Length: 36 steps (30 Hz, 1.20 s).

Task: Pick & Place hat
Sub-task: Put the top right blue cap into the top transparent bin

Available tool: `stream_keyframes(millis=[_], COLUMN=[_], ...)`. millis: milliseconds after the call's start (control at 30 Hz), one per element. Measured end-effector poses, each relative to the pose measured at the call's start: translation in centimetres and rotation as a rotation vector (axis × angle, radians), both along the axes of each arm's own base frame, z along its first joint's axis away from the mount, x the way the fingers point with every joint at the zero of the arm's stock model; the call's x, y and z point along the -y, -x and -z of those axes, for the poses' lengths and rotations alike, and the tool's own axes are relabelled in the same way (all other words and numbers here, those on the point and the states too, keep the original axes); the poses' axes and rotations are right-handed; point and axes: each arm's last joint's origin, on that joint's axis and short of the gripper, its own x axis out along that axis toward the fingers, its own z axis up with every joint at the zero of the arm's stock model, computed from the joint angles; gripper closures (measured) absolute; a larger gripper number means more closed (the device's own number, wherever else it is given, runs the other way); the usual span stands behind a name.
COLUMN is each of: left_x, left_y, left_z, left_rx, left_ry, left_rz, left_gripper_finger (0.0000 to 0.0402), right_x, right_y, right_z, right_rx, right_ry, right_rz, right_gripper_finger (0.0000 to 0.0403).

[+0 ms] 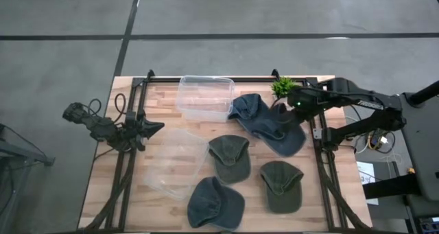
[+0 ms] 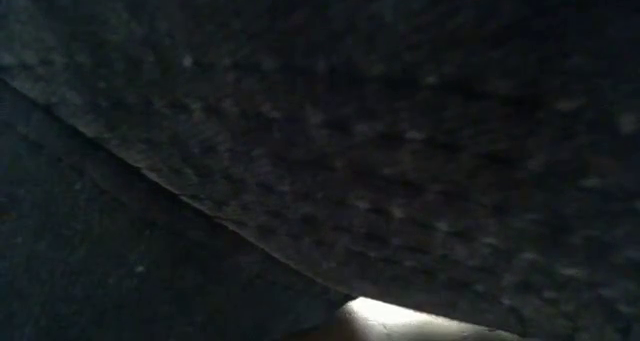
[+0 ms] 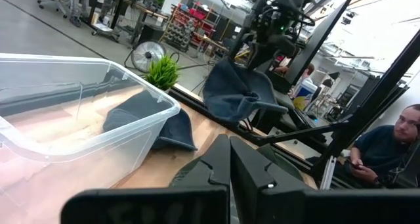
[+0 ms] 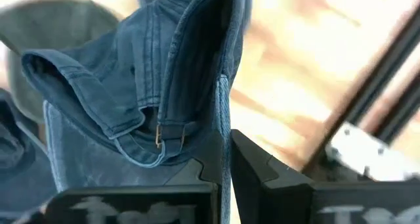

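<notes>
Dark fabric fills the low view almost fully, right against the lens; only a sliver of bright surface shows at the bottom edge. Can't tell which hat it is.

Right pincer (image 4: 225, 159) is pinching a blue denim hat (image 4: 151, 86), fingers pressed together on the fabric edge beside the back strap and buckle. In the high view the right pincer (image 1: 296, 103) sits near the far right of the wooden surface (image 1: 164, 117), next to a small green plant (image 1: 282, 87), with the blue denim hat (image 1: 274, 127) hanging from it and spreading toward the middle. Left wrist view shows the same hat (image 3: 239, 96) lifted and draped under the right arm, clear of the surface.

Second blue hat (image 1: 248, 109) lies touching the clear bin (image 1: 204, 97) at the far middle of the surface; in the left wrist view it (image 3: 154, 122) sits just behind the bin wall (image 3: 79, 119). Clear lid (image 1: 175, 162) lies flat, left of centre.

Three more hats on the surface: green hat (image 1: 230, 157) at centre, green hat (image 1: 281, 184) near right, blue hat (image 1: 215, 203) at the near edge.

Left pincer (image 1: 152, 128) waits at the left edge of the surface, fingers pressed together, holding nothing.

Person (image 3: 387, 148) sits beyond the surface in the left wrist view.
</notes>
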Motion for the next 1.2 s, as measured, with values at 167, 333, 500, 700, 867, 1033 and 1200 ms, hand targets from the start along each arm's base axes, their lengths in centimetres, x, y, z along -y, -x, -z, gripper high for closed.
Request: stream_keyframes(millis=[167,333,500,700,867,1033,1200], left_x=[0.0,0.0,0.0,0.0,0.0,0.0,0.0], left_y=[0.0,0.0,0.0,0.0,0.0,0.0,0.0], left_z=[-0.1,-0.1,-0.1,-0.1,-0.1,-0.1,-0.1], left_rx=[0.010,0.010,0.010,0.012,0.012,0.012,0.012], left_ry=[0.006,0.005,0.006,0.013,0.013,0.013,0.013], left_rz=[0.000,0.000,0.000,0.000,0.000,0.000,0.000], left_gripper_finger=[0.0399,0.0399,0.0399,0.0399,0.0399,0.0399,0.0399], right_x=[0.2,0.5,1.2,2.3,2.9,3.7,5.0], right_y=[-1.7,-4.0,-6.3,-9.7,-12.6,-15.0,-17.6], right_z=[-1.5,-2.6,-2.4,-2.7,-4.0,-5.7,-6.1], right_rx=[0.206,0.410,0.463,0.476,0.483,0.469,0.354], right_ry=[0.126,0.228,0.295,0.332,0.368,0.453,0.590], right_rz=[-0.060,-0.152,-0.195,-0.234,-0.309,-0.404,-0.532], right_gripper_finger=[0.0392,0.0392,0.0392,0.0392,0.0392,0.0392,0.0392])
